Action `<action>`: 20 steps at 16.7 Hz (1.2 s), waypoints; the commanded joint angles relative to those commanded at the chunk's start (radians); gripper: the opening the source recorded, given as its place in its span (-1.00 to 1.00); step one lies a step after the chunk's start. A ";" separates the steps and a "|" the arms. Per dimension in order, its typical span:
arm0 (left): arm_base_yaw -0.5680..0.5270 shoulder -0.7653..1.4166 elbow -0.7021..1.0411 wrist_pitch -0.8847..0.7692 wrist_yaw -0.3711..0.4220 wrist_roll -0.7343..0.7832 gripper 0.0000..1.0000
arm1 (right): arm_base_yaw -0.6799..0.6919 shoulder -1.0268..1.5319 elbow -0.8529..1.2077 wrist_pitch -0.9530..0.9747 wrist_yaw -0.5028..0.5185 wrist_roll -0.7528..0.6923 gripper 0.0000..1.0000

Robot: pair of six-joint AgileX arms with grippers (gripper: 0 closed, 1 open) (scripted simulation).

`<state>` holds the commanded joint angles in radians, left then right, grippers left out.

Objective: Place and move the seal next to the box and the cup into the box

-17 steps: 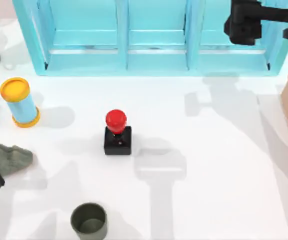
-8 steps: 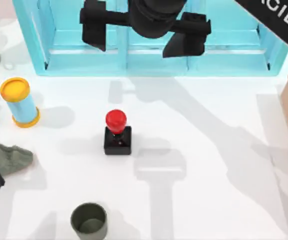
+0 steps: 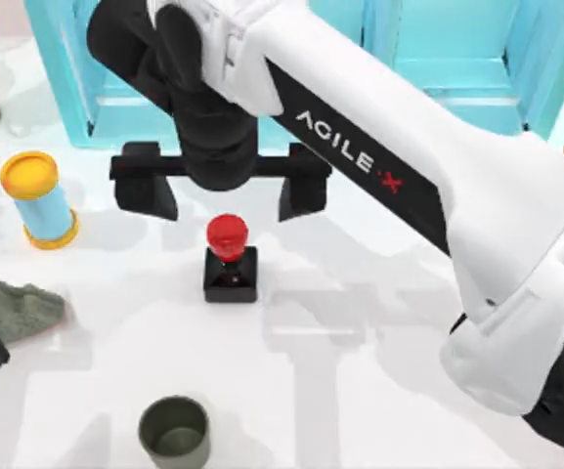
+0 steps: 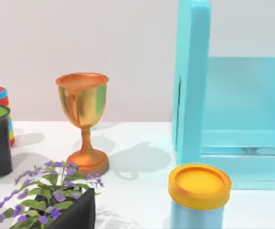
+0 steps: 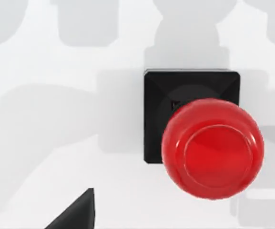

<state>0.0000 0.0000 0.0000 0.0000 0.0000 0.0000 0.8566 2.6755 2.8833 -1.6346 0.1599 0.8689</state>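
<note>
Seal (image 3: 229, 256) upright mid-table, right gripper (image 3: 221, 191) spread wide just above, white arm stretched diagonally across.

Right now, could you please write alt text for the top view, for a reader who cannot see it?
The right gripper hangs open above the seal at the table's middle. The cup stands nearer the bottom edge, a turquoise cabinet lines the top, and a blue cylinder stands left.

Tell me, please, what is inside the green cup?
The cup stands upright near the table's front edge. Looking down from above, only its dark olive inner floor shows, with nothing resting in it. The right end effector hangs open above the seal.
</note>
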 joint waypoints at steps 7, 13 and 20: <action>0.000 0.000 0.000 0.000 0.000 0.000 1.00 | -0.002 0.024 0.015 -0.010 0.002 0.005 1.00; 0.000 0.000 0.000 0.000 0.000 0.000 1.00 | -0.008 -0.014 -0.155 0.129 0.001 -0.006 1.00; 0.000 0.000 0.000 0.000 0.000 0.000 1.00 | -0.019 -0.074 -0.476 0.388 -0.001 -0.016 1.00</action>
<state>0.0000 0.0000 0.0000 0.0000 0.0000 0.0000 0.8380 2.6013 2.4069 -1.2471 0.1590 0.8529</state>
